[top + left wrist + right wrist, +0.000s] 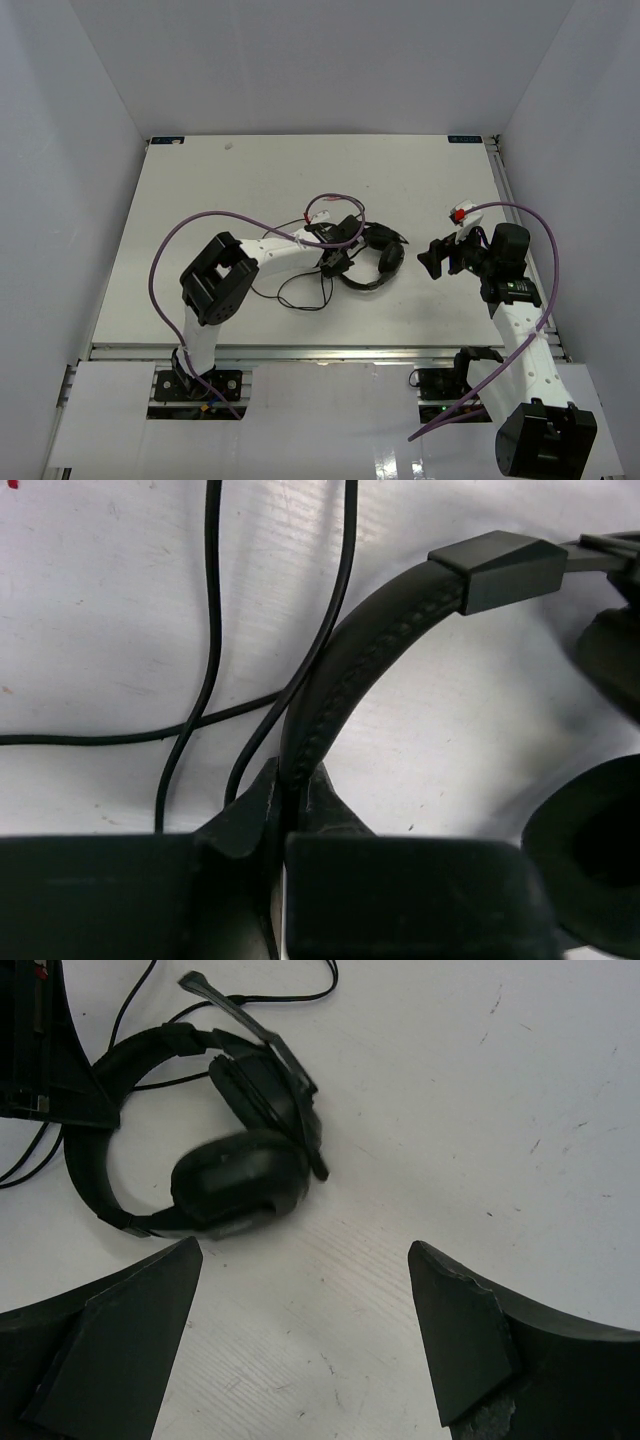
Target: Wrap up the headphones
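the headphones (388, 258) lie near the middle of the surface (200, 180), and the left jaws are clenched on the thin headband (330, 680), which arches away from them toward the earcups (240, 1175) on the right arm's side. the right jaws stand spread wide with nothing between them, hovering to the right of the earcups and apart from them. the cord (213, 580) lies in loose loops on the left arm's side, so the free right arm, i judge, must reach past the earcups to gather it.
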Robot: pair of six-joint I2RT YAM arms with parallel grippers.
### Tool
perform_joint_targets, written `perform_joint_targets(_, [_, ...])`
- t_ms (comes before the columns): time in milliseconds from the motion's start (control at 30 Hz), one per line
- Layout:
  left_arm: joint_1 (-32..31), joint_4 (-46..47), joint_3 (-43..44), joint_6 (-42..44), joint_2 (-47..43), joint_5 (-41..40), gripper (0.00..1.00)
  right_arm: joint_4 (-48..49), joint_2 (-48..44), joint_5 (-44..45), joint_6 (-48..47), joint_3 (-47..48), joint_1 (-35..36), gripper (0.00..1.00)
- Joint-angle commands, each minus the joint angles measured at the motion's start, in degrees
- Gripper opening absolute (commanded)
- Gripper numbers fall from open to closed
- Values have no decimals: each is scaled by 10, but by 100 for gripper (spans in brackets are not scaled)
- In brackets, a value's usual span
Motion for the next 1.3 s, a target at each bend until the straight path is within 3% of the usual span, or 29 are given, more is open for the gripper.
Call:
perform_joint_targets(0, [-6,27,-16,19,4,47,3,-1,-9,0,0,7,-3,90])
perform_joint_targets(167, [-7,27,-24,53,-38,34,0,-2,-11,-17,-3,5,-3,90])
perform_joint_targets(333, [-8,41,-7,210,-161,19,0,-59,24,-114,-71,34,-3,90])
perform_joint_targets(500, [1,69,-34,445,-293,64,0,-207,79,-262,-281,124,-2,93])
perform_joint_targets(533, [7,57,-37,471,-313,65,0,-232,86,-285,-362,138,-2,94])
perform_joint_targets(600, [12,6,-37,497,-359,46,0,-244,92,-323,-486,157,-2,96])
perform_joint_targets(700, [20,-75,-30,503,-397,-23,0,-251,123,-385,-560,207,-2,97])
perform_joint_targets(767, [28,-127,-29,494,-417,-66,0,-291,166,-411,-584,291,-2,97])
perform_joint_targets(867, [32,-162,-38,481,-460,-90,0,-305,207,-472,-577,366,1,96])
perform_joint_targets(967, [33,-169,-41,473,-494,-85,0,-276,235,-511,-541,370,35,90])
perform_joint_targets(1100, [33,-144,-17,488,-522,-22,0,-207,272,-432,-506,348,183,90])
perform_joint_targets(1167, [33,-141,9,491,-523,5,0,-104,284,-412,-415,314,242,90])
perform_joint_targets(1267, [33,-152,51,484,-530,32,0,141,306,-372,-220,287,265,90])
